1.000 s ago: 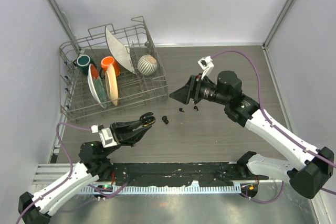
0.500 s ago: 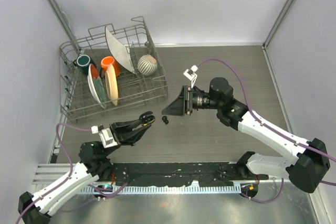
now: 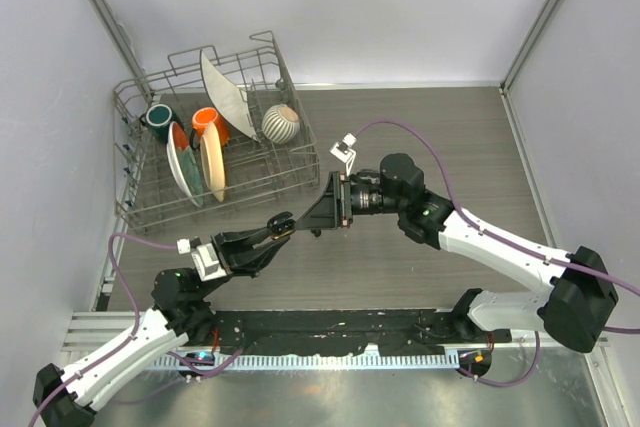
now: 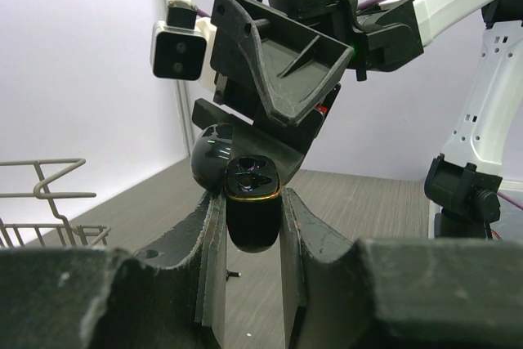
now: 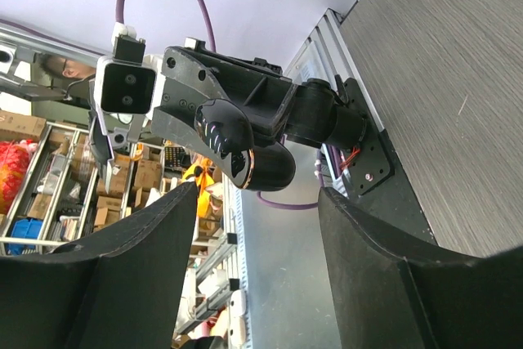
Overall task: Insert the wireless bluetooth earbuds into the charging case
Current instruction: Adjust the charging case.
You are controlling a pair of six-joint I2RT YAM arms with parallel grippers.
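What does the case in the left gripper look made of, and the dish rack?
Charging case: likely hard plastic, glossy black, judging by sharp highlights; its thin gold rim could be metal or paint. Dish rack: thin bent wire, dull grey, probably metal, perhaps coated.

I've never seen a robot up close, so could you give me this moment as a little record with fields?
Left gripper: shut on the open charging case
Right gripper: open, holding nothing, pointed at the case
Earbuds: none clearly visible
Also on the table: dish rack with plates and cups
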